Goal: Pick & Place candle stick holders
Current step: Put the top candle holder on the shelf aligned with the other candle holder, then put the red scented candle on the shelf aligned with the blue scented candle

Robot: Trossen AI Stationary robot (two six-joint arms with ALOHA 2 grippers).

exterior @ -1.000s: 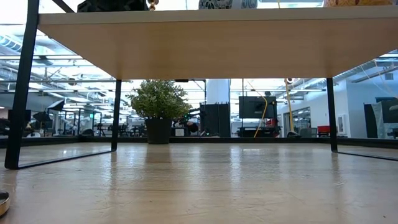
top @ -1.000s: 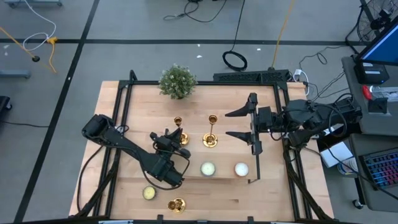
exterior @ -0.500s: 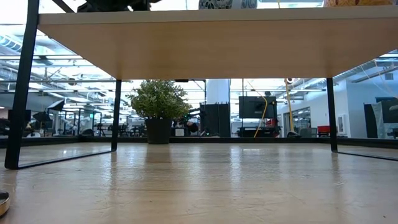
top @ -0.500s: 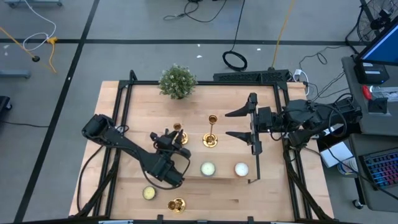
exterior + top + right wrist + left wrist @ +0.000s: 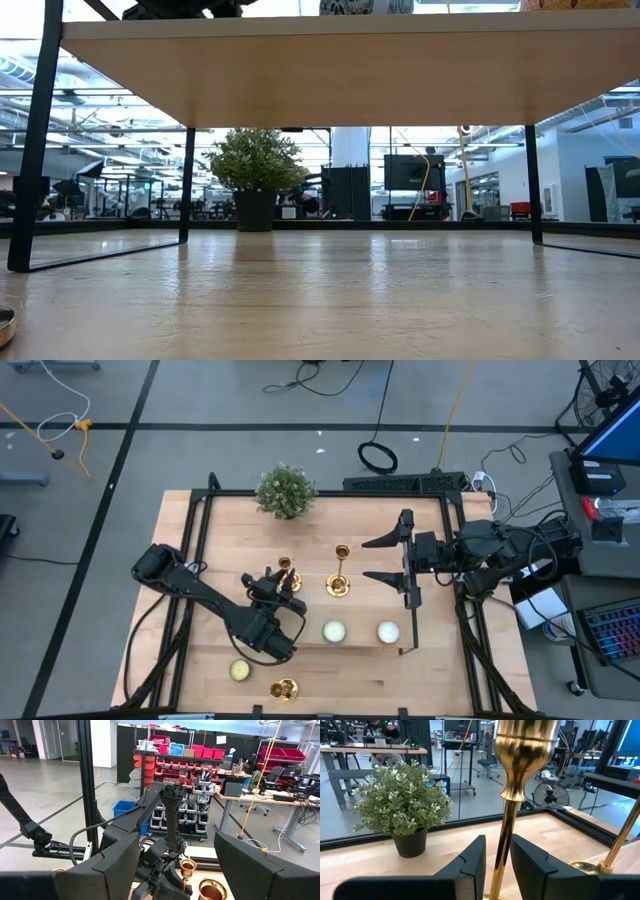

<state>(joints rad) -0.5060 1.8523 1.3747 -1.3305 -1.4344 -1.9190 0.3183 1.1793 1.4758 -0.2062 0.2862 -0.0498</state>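
Once the left gripper parted its fingers from the gold candle stick holder's stem, you saw it stand free near the plant; placement looked done; the right gripper waited open

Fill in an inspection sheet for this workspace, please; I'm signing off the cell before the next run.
Surface: wooden table with a black frame.
Job's things: three gold candlesticks; left one in the left gripper's reach, middle one upright beside it, third near the front edge.
Clutter: potted plant at the back; three round candles.
Grippers: left gripper straddles the left candlestick's stem, slightly parted; right gripper open, empty, right of the middle candlestick.
Cables: coiled cable on the floor behind.
Surroundings: shelving with bins and desks beyond.
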